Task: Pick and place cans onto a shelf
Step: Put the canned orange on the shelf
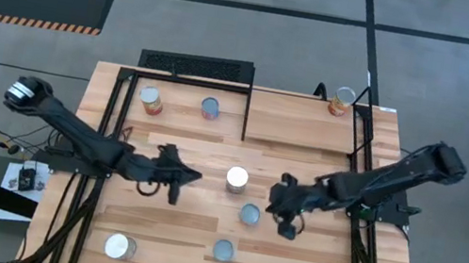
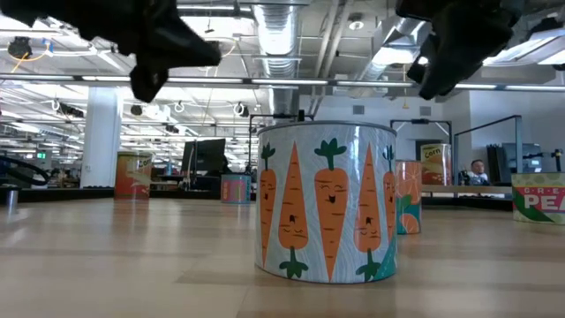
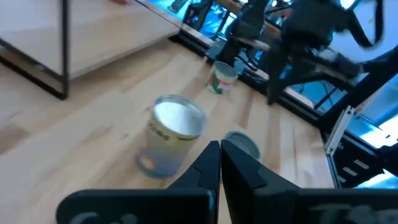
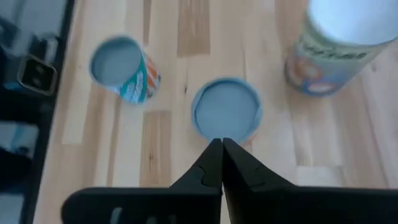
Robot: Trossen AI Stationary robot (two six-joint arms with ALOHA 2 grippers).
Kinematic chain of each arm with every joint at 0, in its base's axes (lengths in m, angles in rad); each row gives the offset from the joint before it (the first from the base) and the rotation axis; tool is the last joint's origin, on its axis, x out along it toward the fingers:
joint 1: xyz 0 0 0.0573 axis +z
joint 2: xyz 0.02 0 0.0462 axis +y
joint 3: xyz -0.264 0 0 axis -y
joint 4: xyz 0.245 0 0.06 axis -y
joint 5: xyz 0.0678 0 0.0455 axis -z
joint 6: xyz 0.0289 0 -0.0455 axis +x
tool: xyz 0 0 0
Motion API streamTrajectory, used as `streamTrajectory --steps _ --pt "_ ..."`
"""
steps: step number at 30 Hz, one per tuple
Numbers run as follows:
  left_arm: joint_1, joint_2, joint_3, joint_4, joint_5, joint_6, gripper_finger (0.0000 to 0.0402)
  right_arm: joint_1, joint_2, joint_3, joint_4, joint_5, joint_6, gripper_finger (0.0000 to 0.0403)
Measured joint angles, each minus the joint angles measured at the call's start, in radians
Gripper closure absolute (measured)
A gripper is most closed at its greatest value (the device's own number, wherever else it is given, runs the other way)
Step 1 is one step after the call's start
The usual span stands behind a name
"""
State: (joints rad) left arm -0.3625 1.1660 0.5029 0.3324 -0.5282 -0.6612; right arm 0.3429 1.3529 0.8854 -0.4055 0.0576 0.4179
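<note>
Carrot can point(image 2: 325, 201) stands nearest; both arms' fingers point(image 3: 219, 163) seemingly pressed together, empty.

Wooden table point(image 1: 171, 226): six cans standing on it, white-topped can point(image 1: 237, 179) at centre. Raised shelf point(image 1: 303, 124): one can.

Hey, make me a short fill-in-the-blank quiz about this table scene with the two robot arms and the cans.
1. The left gripper has its jaws ____.
2. The small tin can nearest the low camera is printed with orange ____.
3. On the light wooden shelf, the high view shows ____ can.
4. The right gripper hovers above a small round can with a ____ top.

Missing words: shut; carrots; one; grey
</note>
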Motion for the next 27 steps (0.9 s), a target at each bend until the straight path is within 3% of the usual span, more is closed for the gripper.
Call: streamTrajectory --steps 9,14,19,27 --pt "0.03 -0.28 -0.155 -0.023 -0.003 0.1 0.0401 0.051 0.287 0.293 -0.254 -0.002 -0.134 0.0276" --pt "0.055 -0.395 -0.184 -0.077 -0.003 0.127 0.0401 0.05 0.407 0.388 -0.328 0.004 -0.26 0.0247" --pt "0.068 -0.471 -0.196 -0.139 -0.006 0.13 0.0401 0.047 0.486 0.439 -0.353 0.023 -0.336 0.0253" --pt "0.075 -0.527 -0.197 -0.193 -0.005 0.146 0.0401 0.046 0.543 0.448 -0.348 0.0 -0.334 0.0307"
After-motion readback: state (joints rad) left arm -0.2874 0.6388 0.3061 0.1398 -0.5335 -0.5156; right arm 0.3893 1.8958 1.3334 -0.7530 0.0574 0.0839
